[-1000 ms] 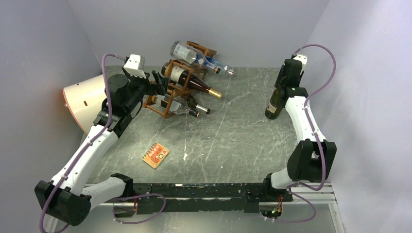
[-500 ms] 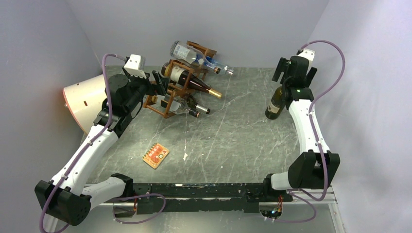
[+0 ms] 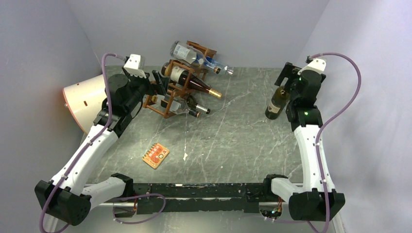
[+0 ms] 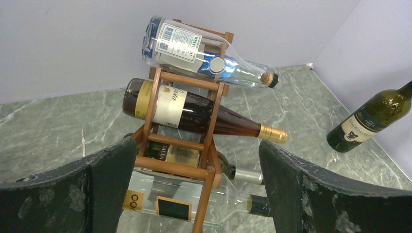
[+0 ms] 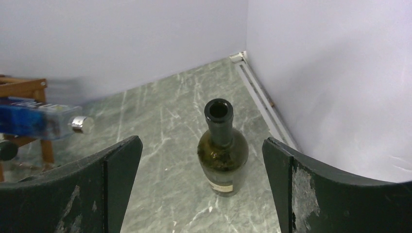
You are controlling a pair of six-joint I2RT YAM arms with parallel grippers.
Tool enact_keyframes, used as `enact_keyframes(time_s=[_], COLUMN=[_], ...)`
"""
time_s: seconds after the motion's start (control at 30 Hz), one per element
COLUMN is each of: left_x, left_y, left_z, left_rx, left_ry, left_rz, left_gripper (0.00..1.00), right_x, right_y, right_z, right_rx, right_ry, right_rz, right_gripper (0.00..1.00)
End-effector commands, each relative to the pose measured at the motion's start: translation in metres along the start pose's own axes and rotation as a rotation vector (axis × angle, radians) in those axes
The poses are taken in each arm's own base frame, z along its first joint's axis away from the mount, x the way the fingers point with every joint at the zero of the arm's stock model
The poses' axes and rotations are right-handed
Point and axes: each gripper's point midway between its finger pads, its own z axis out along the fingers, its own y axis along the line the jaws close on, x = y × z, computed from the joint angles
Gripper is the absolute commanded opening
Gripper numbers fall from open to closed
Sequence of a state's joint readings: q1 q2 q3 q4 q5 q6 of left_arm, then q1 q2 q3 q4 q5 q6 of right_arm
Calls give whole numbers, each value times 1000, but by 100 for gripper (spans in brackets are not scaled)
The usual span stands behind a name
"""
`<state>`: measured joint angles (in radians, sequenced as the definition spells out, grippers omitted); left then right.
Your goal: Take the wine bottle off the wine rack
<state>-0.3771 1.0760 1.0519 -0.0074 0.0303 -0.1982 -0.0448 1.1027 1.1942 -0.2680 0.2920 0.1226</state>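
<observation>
The reddish-brown wine rack (image 3: 179, 90) (image 4: 189, 80) stands at the back left with several bottles lying in its cells. A dark green wine bottle (image 3: 274, 103) (image 5: 223, 160) stands upright on the table at the right, well apart from the rack and also visible in the left wrist view (image 4: 371, 122). My right gripper (image 3: 288, 77) (image 5: 201, 141) hovers open above and behind it, and the bottle's open mouth shows between the fingers untouched. My left gripper (image 3: 159, 82) (image 4: 197, 145) is open at the rack's left side, its fingers spread on either side of the lower cells.
A cream drum (image 3: 83, 101) lies against the left wall behind the left arm. An orange card (image 3: 155, 155) lies on the marble table (image 3: 233, 141). The right wall is close beside the green bottle. A clear blue bottle (image 5: 41, 124) pokes out of the rack's top.
My right gripper opened off the green bottle's neck and drew up and back to the right. The bottle stays standing. The left arm has not moved.
</observation>
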Motion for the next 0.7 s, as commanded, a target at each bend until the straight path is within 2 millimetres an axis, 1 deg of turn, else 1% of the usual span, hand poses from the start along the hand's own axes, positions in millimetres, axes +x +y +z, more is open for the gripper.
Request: enact_keyframes(time_s=[0.0,0.07,0.13,0.23,0.3,0.37,0.43,0.5,0.6,0.67], left_x=[-34,-48,-70,-105,-123,-124,-117,-108,-94,-91], left_y=[-3,-6,-12,-15,-14,-12,-11,-8,0,3], left_z=[0,3,3,-2,-8,-13,-17,-23,-27,-30], left_rx=[-30,-29,-10,-15,-21,-26,-22,-28,-50,-67], left_ry=[-66,-82,-124,-209,-273,-306,-324,-335,-335,-336], left_rz=[-47,-70,-75,-70,-55,-38,-16,-2,13,35], left_gripper=[100,100,99,99,99,99,99,99,99,99], right_x=[-5,-9,-15,-20,-22,-17,-11,-2,18,33], right_y=[17,23,30,52,70,87,108,132,162,185], right_z=[-11,-19,-26,-34,-38,-40,-43,-46,-39,-37], right_rx=[-106,-147,-195,-317,-404,-484,-569,-622,-593,-587], right_ry=[-54,-71,-84,-57,-19,32,76,111,173,220], right_rz=[42,60,73,102,133,175,215,217,176,158], right_gripper=[100,100,100,100,100,100,100,100,100,100])
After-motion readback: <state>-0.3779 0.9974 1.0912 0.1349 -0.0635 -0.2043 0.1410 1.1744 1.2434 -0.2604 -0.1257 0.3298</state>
